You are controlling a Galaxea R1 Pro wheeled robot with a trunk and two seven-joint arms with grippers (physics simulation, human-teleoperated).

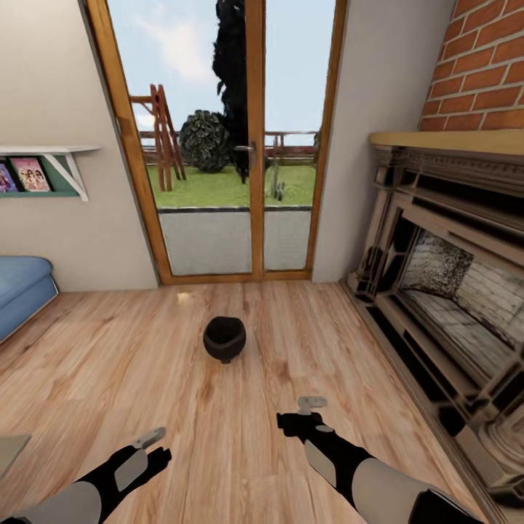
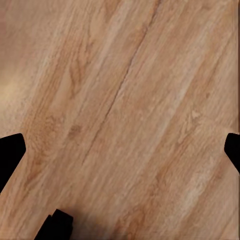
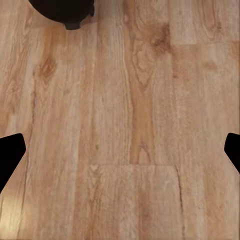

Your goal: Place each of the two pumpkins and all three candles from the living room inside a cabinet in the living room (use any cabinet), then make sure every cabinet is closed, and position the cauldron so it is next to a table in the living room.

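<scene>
At the far left of the head view, a blue sofa [image 1: 22, 287] sits against the wall below a white shelf [image 1: 51, 156] holding pictures. The left claw [image 1: 151, 445] hangs low over the wooden floor [image 1: 109, 349], empty; in the left wrist view its dark fingertips [image 2: 10, 152] sit at opposite edges over bare planks, so it is spread wide. The cauldron [image 1: 224, 338] stands upright on the floor ahead of and between both claws, well apart from each, in front of the glass door [image 1: 240, 145]. It is a small round-bellied matte black pot with its wide mouth facing up; being round, it has no clear long axis. The right claw [image 1: 309, 411] is likewise empty and spread wide, and the right wrist view catches the cauldron's [image 3: 65, 11] underside beyond it. A fireplace [image 1: 451, 291] lines the right wall.
</scene>
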